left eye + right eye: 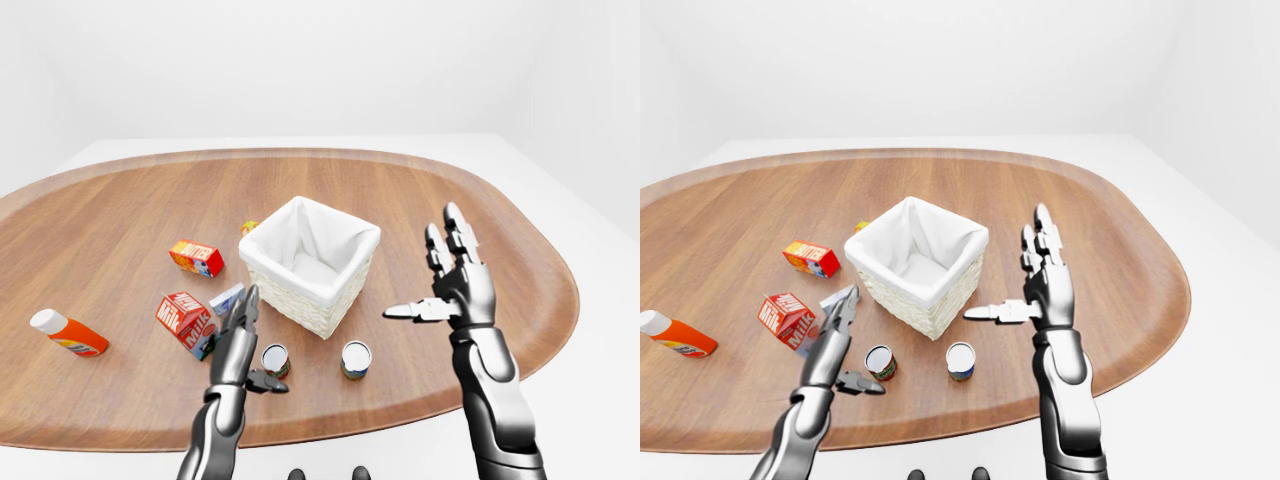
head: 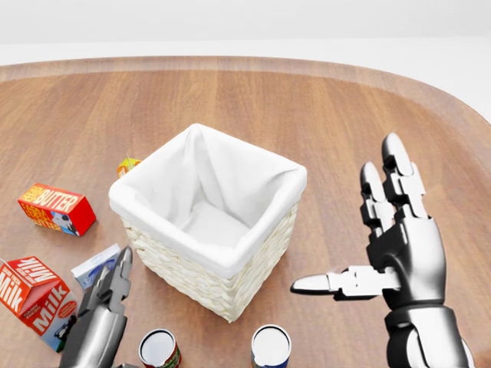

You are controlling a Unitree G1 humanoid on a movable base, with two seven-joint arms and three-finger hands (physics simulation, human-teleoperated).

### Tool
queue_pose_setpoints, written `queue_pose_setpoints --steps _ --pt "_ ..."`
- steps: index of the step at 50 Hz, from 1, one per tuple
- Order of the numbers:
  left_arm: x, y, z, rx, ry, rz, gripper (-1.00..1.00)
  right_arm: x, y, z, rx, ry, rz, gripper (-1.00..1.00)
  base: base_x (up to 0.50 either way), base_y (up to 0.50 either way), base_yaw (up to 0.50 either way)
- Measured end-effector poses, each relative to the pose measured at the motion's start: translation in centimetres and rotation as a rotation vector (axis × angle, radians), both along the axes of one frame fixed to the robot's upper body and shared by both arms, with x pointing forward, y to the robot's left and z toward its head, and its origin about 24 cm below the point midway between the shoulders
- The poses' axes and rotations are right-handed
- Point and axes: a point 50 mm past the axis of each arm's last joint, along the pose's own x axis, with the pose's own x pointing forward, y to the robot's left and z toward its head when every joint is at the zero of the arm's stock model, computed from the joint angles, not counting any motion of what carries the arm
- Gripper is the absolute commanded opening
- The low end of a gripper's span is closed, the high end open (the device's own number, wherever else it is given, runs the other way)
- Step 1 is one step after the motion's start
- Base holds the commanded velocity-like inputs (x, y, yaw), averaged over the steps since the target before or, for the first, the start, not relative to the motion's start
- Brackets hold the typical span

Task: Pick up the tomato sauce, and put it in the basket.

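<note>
Left-eye view: On a broad oval wooden tabletop (image 1: 120,200), a cloth-lined wicker basket (image 1: 310,262) stands near the middle. Two small cans stand below it, apart from its wall: a red-labelled one (image 1: 274,360), which I judge to be the tomato sauce, and a blue-labelled can (image 1: 355,359) to its right. The left hand (image 1: 243,340) hangs just left of the red can, fingers straight and close together, thumb reaching toward it without closing. A milk carton (image 1: 186,322), a butter box (image 1: 196,257) and an orange bottle (image 1: 68,334) lie off to the left.

Head view: The basket's white liner (image 2: 230,264) gapes open and nothing shows inside. The right hand (image 2: 387,253) stands raised to the basket's right, palm wide, fingers up, thumb pointing left, holding nothing. At the bottom edge the pale tops and part of the coloured sides of the two cans show.

Right-eye view: The red can stands upright, close beside the left thumb; whether they touch cannot be told. A can like this is likely rigid, fairly heavy for its size and smooth on its round side, so it could roll or tip if nudged. The safest hold looks to be around its middle, fingers and thumb on opposite sides, keeping it upright.
</note>
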Motion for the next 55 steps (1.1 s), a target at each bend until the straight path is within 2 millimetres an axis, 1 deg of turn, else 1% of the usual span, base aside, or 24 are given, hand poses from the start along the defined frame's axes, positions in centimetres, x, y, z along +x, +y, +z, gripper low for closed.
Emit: queue_pose_setpoints --steps 55 --pt "0.7 -0.1 -2.1 0.028 0.049 0.024 1.0 0.0 0.0 -0.2 0.0 0.008 0.002 1.0 0.0 0.0 0.0"
